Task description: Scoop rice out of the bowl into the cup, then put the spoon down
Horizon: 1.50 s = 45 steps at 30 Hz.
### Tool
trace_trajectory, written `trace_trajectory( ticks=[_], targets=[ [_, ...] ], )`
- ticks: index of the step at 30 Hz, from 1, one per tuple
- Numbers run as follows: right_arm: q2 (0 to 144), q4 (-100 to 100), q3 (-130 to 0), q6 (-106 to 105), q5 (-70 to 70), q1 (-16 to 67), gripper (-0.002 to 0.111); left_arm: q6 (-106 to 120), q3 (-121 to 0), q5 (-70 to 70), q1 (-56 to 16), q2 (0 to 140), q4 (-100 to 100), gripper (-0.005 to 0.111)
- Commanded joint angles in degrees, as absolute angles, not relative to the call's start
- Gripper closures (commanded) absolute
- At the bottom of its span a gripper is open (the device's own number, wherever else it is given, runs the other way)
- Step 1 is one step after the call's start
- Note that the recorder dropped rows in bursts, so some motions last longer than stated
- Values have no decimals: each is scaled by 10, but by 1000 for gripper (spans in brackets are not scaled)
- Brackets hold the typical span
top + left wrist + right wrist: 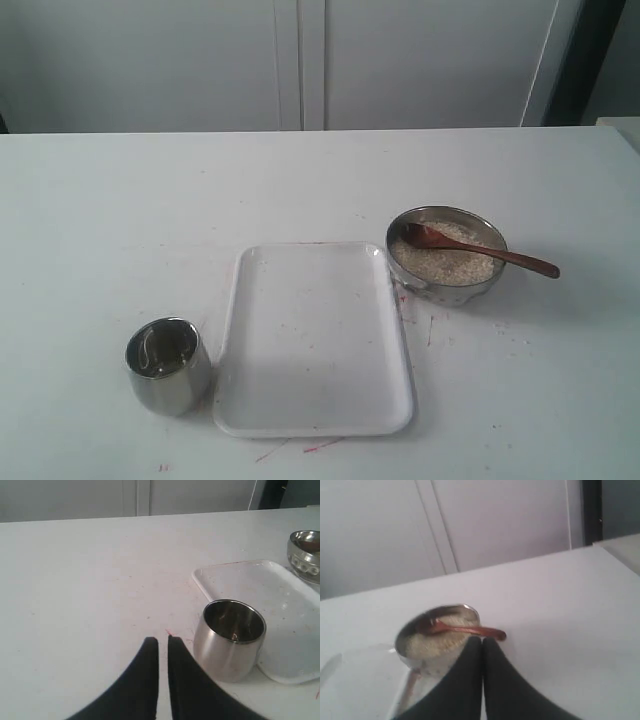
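A shiny steel bowl (446, 255) stands right of the tray, filled with off-white rice (445, 262). The reddish-brown wooden spoon (490, 253) lies in it, head on the rice, handle sticking out over the right rim. The small steel cup (167, 365) stands left of the tray's near corner; it looks empty inside. Neither gripper shows in the exterior view. My left gripper (163, 639) is slightly open, empty, just beside the cup (230, 637). My right gripper (482, 639) is shut, empty, its tips well away from the spoon handle (480, 631) and the bowl (436, 635).
A white rectangular tray (313, 335) lies between cup and bowl with nothing on it. Small red marks and a few stray grains dot the white table (150, 220). A grey cabinet wall runs behind the table's far edge.
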State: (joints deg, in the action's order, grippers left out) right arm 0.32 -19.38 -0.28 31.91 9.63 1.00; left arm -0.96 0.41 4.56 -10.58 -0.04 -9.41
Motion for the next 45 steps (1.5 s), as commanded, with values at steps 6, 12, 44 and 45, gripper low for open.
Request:
trace_trajectory(
  ticks=[6, 12, 44, 45],
  targets=[
    [0, -145, 0, 422, -79, 5, 108, -11, 0, 44, -107, 0, -98, 92],
    [0, -134, -72, 463, 153, 7, 108, -11, 0, 44, -107, 0, -98, 92],
    [693, -225, -733, -51, 669, 178, 108, -11, 0, 44, -107, 0, -98, 92],
    [714, -222, -735, -63, 663, 178, 108, -11, 0, 44, -107, 0, -98, 92]
  ],
)
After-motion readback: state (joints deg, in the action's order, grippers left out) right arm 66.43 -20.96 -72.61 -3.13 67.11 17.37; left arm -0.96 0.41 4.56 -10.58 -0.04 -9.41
